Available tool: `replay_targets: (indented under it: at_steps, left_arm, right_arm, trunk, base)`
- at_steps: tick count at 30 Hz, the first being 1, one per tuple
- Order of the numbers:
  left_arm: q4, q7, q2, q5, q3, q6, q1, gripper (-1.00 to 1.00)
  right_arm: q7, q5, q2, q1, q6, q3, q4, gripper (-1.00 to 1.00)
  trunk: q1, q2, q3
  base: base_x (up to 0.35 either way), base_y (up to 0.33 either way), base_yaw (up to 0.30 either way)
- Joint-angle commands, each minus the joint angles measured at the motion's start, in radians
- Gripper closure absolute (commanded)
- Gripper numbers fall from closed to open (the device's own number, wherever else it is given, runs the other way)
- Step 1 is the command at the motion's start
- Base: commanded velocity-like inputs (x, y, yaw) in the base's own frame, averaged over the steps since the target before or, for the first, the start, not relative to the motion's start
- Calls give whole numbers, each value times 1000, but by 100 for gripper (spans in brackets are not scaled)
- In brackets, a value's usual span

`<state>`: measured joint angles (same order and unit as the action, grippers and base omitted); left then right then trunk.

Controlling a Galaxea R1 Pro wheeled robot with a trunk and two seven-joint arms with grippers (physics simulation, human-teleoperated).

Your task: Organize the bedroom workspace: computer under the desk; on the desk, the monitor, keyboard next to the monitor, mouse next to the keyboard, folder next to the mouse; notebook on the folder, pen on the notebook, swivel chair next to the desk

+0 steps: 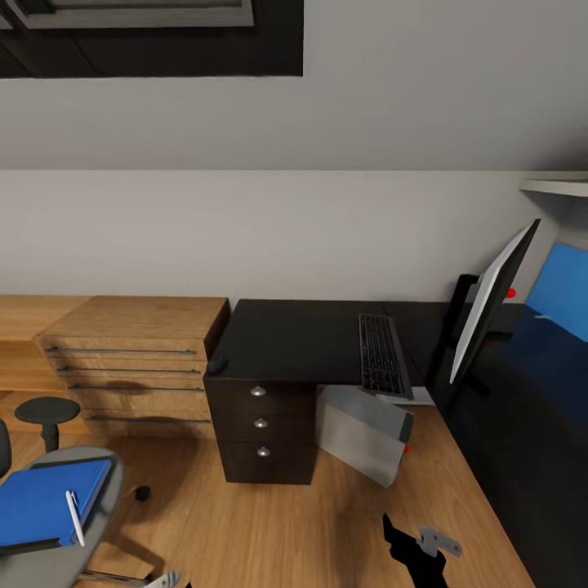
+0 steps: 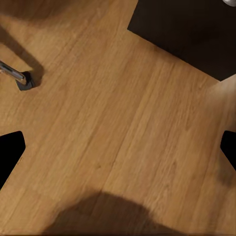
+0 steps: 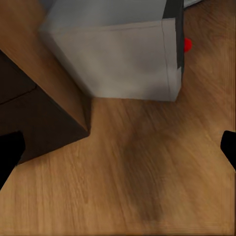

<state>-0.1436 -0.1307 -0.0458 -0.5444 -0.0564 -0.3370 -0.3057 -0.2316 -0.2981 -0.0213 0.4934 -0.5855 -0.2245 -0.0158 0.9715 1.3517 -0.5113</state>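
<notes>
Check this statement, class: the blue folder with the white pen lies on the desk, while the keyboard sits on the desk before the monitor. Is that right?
Not quite. The head view shows the blue folder with the white pen lying on the swivel chair, not the desk. The keyboard does sit on the desk before the monitor.

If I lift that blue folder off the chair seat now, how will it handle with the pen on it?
The folder looks thin and flat, so probably light but liable to sag from one edge. The pen lies loose on top near its edge and would likely roll off if tilted. It overhangs the swivel chair seat slightly, possibly giving a grip.
</notes>
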Motion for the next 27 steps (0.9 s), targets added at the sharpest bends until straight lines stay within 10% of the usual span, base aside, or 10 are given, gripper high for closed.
replay_targets:
  at_steps: [1,27]
  left_arm:
    - [9,-5,0,-10,-6,-11,-1,-100]
    - [21,-5,-8,15,-16,-25,-1,-100]
  right_arm:
    - [-9,-6,-1,-1,-2,-3,-1,-100]
    - [1,67,47,-5,2,-3,-4,-100]
  trunk:
    - [-4,-7,2]
    - [-35,-63,33]
  base:
    - [0,0,0]
    - [0,0,-5]
